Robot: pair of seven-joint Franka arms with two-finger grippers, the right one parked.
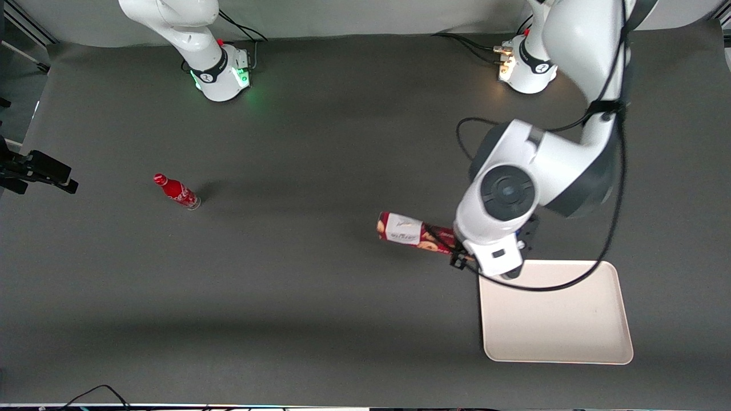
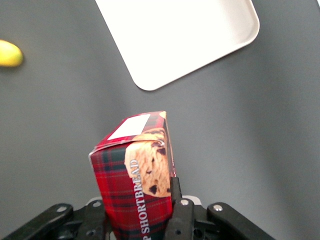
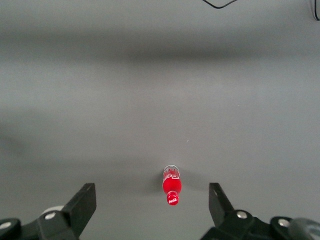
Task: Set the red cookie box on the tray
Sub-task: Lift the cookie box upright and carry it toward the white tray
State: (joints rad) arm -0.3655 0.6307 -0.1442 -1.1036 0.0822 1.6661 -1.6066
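Front view shows the left arm's hand (image 1: 490,258) clamped on one end of the red cookie box (image 1: 412,233), which hangs clear of the dark worktop (image 1: 320,297) just beside the tray (image 1: 557,319), near its corner farthest from the camera. Toward the parked arm's end stands a small red bottle (image 1: 177,192).

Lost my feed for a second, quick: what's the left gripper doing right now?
Left gripper: shut on the red cookie box, holding it off the table beside the tray, not yet over it.
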